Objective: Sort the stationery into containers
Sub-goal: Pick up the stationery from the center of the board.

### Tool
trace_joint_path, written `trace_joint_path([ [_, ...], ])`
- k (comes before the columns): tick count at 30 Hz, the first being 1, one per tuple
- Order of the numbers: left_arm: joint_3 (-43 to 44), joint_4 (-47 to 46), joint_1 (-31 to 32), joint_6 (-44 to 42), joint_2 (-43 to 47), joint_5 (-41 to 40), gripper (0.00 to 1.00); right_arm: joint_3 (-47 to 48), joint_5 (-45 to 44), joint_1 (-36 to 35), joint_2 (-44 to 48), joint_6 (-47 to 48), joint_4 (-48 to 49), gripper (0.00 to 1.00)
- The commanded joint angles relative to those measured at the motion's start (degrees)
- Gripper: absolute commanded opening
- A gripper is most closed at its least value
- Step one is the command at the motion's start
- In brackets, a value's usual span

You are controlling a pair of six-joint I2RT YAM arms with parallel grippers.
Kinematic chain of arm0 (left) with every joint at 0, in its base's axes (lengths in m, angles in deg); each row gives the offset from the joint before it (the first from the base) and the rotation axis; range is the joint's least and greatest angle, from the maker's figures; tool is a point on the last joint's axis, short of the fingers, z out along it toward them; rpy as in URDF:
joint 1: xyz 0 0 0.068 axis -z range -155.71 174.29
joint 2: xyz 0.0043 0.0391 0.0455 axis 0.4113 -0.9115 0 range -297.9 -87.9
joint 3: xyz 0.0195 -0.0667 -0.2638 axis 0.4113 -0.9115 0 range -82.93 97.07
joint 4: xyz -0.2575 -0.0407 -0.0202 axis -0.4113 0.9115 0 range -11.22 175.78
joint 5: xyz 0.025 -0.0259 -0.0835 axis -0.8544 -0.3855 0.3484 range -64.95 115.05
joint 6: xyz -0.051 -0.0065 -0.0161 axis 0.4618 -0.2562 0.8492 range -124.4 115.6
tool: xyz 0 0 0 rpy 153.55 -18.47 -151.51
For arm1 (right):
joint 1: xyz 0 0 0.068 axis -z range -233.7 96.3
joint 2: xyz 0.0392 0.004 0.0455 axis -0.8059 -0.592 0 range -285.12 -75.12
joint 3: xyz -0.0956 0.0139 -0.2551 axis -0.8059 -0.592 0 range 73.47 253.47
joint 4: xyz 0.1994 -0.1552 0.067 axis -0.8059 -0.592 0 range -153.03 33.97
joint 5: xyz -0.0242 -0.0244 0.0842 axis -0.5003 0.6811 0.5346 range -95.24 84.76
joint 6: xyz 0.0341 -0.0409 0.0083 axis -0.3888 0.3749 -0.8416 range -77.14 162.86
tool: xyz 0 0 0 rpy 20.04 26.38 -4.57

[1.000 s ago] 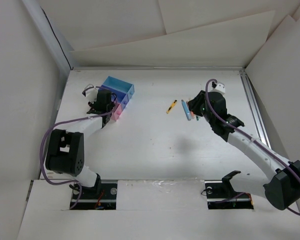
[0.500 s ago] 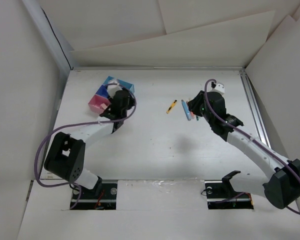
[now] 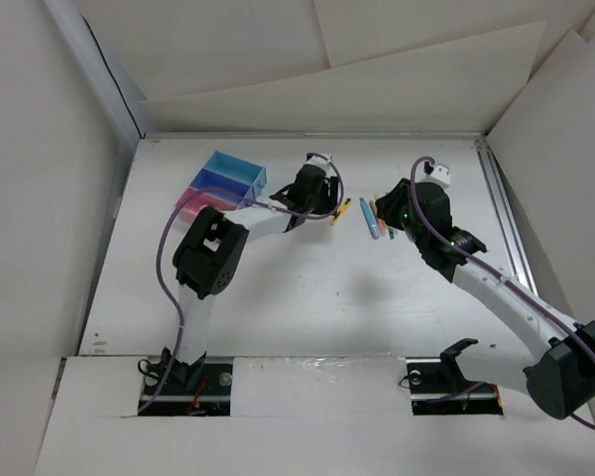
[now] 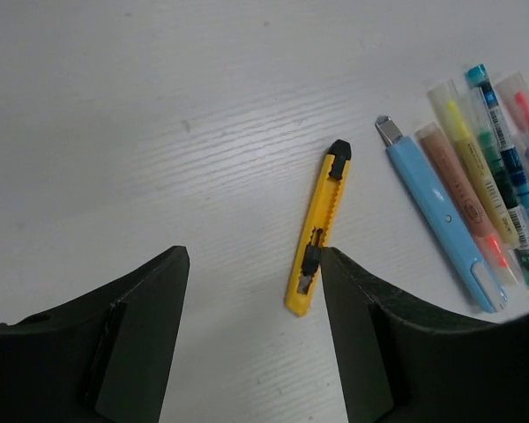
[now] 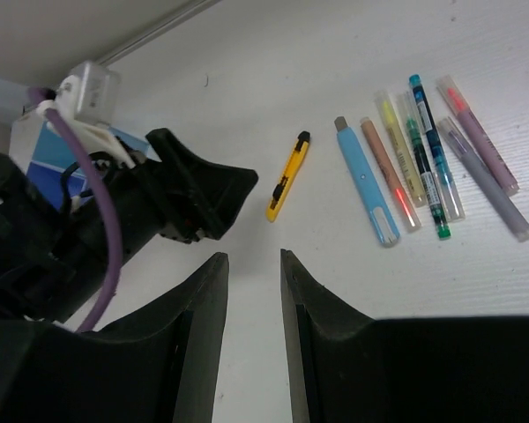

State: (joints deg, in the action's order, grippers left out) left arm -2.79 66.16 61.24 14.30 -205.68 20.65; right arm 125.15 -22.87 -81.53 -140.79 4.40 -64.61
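Note:
A yellow utility knife lies on the white table just ahead of my left gripper, which is open and empty, its right finger beside the knife's near end. To the knife's right lie a slim light-blue utility knife and several highlighters. In the top view the left gripper is next to the knife. My right gripper hovers by the blue knife; in its wrist view it is open with a narrow gap and empty. The joined bins stand at the far left.
The left arm's purple cable loops over the table's left side. White walls enclose the table, with a metal rail along its right edge. The left gripper's black body fills the left of the right wrist view.
My left arm has swung right, from the bins across to the yellow knife. The bins have not turned, the pink one still at the left. The right arm has barely moved.

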Motion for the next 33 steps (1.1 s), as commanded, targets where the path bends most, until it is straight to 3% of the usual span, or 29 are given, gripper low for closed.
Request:
trace_joint_path([
  [1, 7.48, 3.65, 1.55, -6.9, -2.1, 3.88, 0.58, 0.7, -0.65, -0.11, 1.25, -0.48, 1.37, 0.36],
  [9, 12.94, 6.64, 2.16, -8.59, -8.95, 5.2, 0.58, 0.7, -0.65, 0.41, 1.25, -0.48, 1.37, 0.36],
  [15, 15.66, 8.32, 2.16, -9.12, -11.51, 5.72, 0.52, 0.7, -0.13, 0.41, 1.25, -0.48, 1.37, 0.36],
  [20, 16.8, 8.93, 2.69, -9.12, -13.53, 5.72, 0.32, 0.7, -0.13, 0.41, 1.25, -0.48, 1.37, 0.36],
  [23, 16.8, 8.93, 2.69, -9.12, -14.15, 5.72, 0.28, 0.7, -0.13, 0.41, 1.25, -0.48, 1.37, 0.36],
  [26, 17.33, 8.93, 3.3, -9.12, -14.15, 5.72, 0.16, 0.7, -0.13, 0.41, 1.25, -0.48, 1.37, 0.36],
  [33, 17.33, 9.99, 3.83, -8.59, -14.68, 5.64, 0.23, 0.7, -0.13, 0.41, 1.77, -0.48, 1.37, 0.36],
])
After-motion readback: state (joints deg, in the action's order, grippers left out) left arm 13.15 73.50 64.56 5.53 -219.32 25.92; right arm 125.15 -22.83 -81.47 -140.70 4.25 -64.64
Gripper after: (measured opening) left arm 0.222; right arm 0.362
